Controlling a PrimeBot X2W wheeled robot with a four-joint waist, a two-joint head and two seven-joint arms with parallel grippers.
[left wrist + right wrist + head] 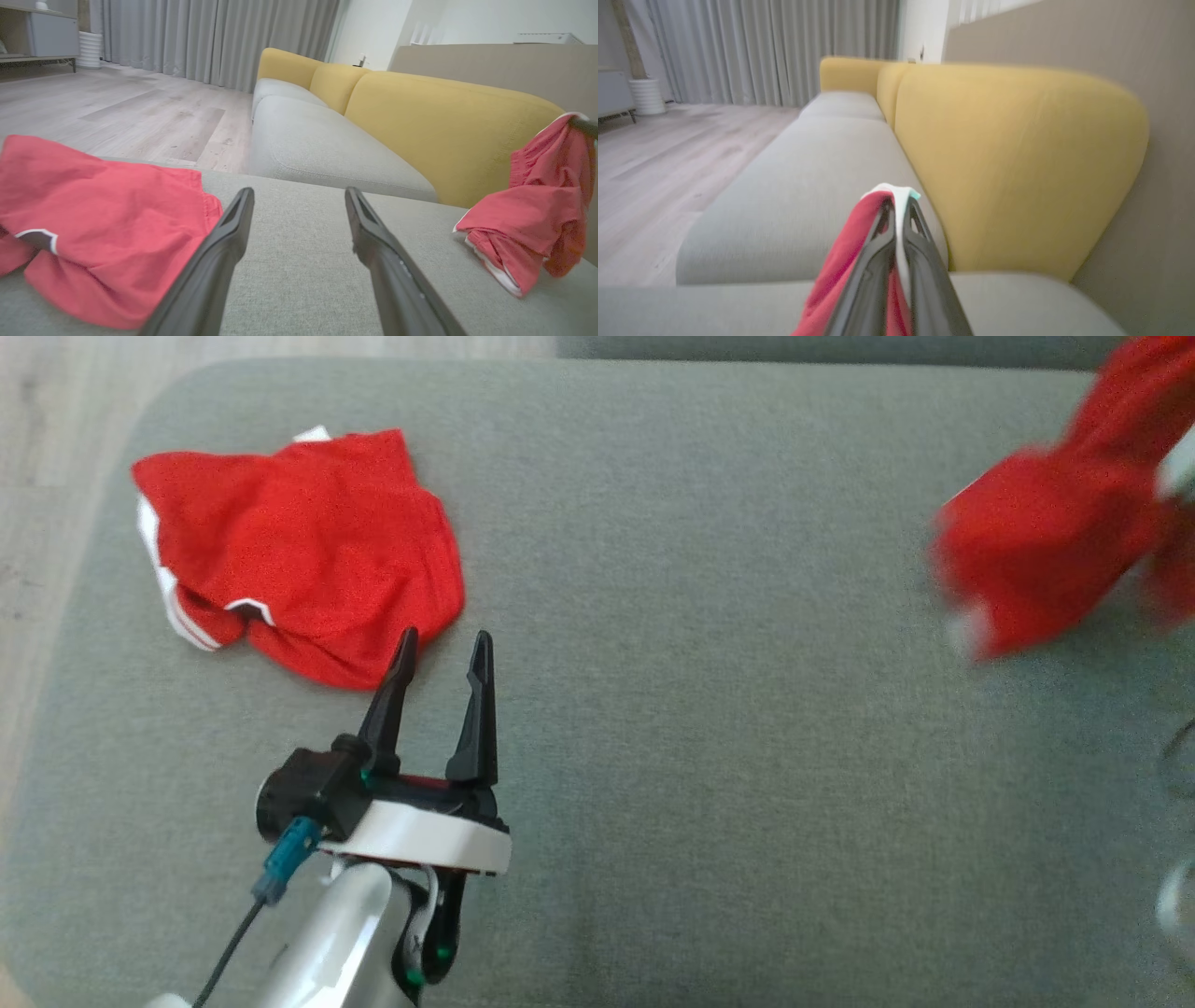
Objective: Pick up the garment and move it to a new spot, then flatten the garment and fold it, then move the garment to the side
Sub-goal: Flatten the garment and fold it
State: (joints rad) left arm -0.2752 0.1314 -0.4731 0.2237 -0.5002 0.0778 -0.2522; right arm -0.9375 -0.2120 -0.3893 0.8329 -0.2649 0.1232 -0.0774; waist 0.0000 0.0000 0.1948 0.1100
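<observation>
Indoors, grey cushion [700, 616], yellow backrest [444, 121], hanging garment [1046, 541]

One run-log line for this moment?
right gripper: shut on hanging garment | left gripper: open, empty | crumpled garment: lying on cushion

The left tool [445, 637] stands with fingers spread wide; the right tool [900, 204] is clamped tight, the garment [840, 266] pinched between its fingertips.

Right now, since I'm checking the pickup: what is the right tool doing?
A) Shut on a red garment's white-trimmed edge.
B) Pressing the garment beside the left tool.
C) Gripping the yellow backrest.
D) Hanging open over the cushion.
A: the right tool is shut on the red garment, with white trim poking out at its tip.
</observation>
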